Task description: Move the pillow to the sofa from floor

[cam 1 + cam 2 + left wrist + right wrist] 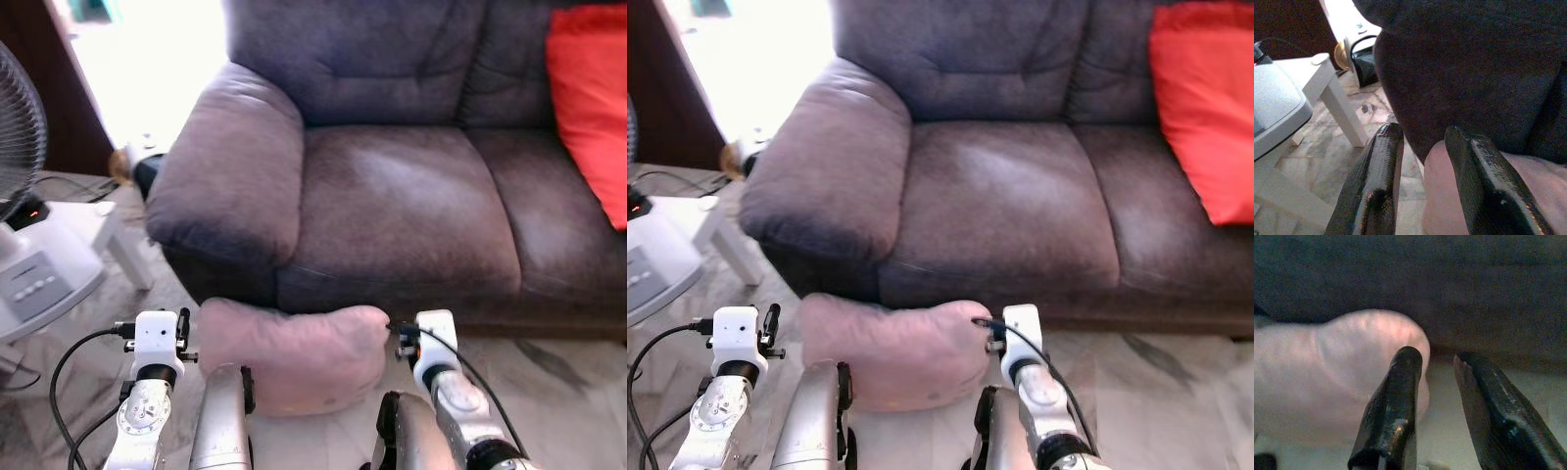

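On the floor (549, 382), hard against the sofa's front base, my pillow (294, 354) lies: pale pink, soft, just below the left armrest (230, 186). Not lifted; the pillow rests on the tiles in both wrist views.

Left pincer (1422, 186): at the pillow's left end. Fingers parted a moderate gap, one finger (1484, 186) lying against the pillow's edge, the other over bare floor. Nothing clamped.

Right pincer (1437, 406): at the pillow's right end. Gap likewise moderate; the inner finger (1393, 406) touches or nearly touches the rounded corner, the outer stands over the floor. Nothing clamped here either.

Status, my judgement: approach done, both pincers flank the pillow; grip, lift and placement all left. Squeezing from both ends looks like the plan.

Sofa (411, 196): dark grey-purple, seat cushion directly beyond the pillow is free. Red cushion (591, 98) occupies the far right corner of the seat.

Far left: a fan (20, 127) with its grey base, beside a low white surface (103, 225). Bright glare behind the armrest.
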Motion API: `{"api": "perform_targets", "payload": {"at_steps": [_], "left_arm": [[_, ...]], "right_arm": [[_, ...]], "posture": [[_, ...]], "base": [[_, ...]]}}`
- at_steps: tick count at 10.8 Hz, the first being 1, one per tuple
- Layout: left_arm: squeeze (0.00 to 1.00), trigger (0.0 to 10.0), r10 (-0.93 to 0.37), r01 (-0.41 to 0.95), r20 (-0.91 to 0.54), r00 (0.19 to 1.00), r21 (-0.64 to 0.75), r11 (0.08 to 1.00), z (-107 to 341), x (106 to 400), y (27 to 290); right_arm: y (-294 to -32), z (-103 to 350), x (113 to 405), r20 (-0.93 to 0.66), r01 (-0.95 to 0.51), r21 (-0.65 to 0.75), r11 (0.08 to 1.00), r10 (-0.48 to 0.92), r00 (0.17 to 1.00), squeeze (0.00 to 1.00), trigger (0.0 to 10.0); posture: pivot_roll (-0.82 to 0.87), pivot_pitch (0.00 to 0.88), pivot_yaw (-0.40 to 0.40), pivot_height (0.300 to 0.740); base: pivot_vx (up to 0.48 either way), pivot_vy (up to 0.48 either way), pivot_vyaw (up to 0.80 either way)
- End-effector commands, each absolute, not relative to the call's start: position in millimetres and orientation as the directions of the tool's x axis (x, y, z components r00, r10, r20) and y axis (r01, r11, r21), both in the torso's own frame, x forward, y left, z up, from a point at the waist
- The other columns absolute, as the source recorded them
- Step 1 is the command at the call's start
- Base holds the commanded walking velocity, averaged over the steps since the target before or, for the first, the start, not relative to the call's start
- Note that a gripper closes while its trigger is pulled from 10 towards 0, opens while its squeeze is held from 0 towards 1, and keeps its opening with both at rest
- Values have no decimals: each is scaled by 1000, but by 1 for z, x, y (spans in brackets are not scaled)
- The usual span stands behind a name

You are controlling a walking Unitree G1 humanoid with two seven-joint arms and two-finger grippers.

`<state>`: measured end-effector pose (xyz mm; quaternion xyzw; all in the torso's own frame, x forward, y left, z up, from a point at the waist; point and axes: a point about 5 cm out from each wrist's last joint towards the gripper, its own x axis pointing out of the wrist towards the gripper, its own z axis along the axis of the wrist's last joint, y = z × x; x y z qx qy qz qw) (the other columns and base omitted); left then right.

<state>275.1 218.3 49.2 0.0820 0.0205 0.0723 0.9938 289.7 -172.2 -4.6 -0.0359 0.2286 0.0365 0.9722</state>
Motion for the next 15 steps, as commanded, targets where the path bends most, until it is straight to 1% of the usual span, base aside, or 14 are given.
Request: {"api": "perform_targets", "payload": {"at_steps": [1, 2, 3, 4, 5, 10, 11, 12, 13, 14, 15], "left_arm": [[0, 10000, 152, -144, -29, 988, 175, 974, 51, 277, 219], [0, 10000, 151, -143, -32, 988, 175, 974, 52, 278, 219], [0, 10000, 150, -142, -33, 988, 175, 974, 52, 278, 218], [0, 10000, 156, -147, -37, 987, 176, 973, 51, 277, 219], [0, 10000, 156, -147, -39, 987, 176, 973, 51, 276, 219], [0, 10000, 137, -130, -27, 990, 171, 977, 57, 282, 214], [0, 10000, 125, -118, -30, 992, 166, 979, 57, 284, 212], [0, 10000, 106, -99, -36, 994, 147, 984, 57, 286, 208], [0, 10000, 92, -85, -45, 995, 141, 986, 56, 288, 204], [0, 10000, 92, -86, -43, 995, 140, 986, 57, 288, 203], [0, 10000, 98, -91, -45, 994, 137, 986, 56, 287, 203]], "right_arm": [[-171, -9, 288, -497, -81, -18, 997, 62, 866, 0, 10000], [-170, -19, 281, -594, -42, 64, 997, 72, 802, 0, 10000], [-168, -22, 279, -618, -35, 117, 992, 101, 780, 0, 10000], [-168, -17, 285, -597, 24, 223, 975, 117, 794, 1000, 10000], [-168, -15, 288, -595, 56, 279, 959, 126, 794, 1000, 10000], [-168, -4, 299, -558, 21, 298, 954, 156, 815, 1000, 10000], [-167, -3, 300, -553, 10, 284, 959, 155, 819, 1000, 10000], [-165, -3, 301, -553, -18, 240, 971, 151, 820, 1000, 10000], [-161, -3, 300, -551, -64, 192, 979, 161, 819, 706, 10000], [-156, -2, 301, -538, -91, 180, 979, 175, 825, 0, 10000], [-155, -3, 300, -538, -91, 179, 980, 174, 825, 0, 10000]], "posture": [[166, 173, -35, 535], [166, 173, -35, 535], [168, 174, -36, 535], [171, 175, -37, 535], [171, 174, -37, 535], [179, 158, -40, 535], [176, 160, -42, 535], [176, 160, -42, 535], [178, 172, -44, 535], [179, 181, -46, 535], [179, 184, -48, 535]], "base": [[0, 0, 0], [0, 0, 0], [0, 0, 0], [0, 0, 0], [0, 0, 0], [0, 0, 0], [0, 0, 0], [0, 0, 0], [0, 0, 0], [0, 0, 0], [0, 0, 0]]}}
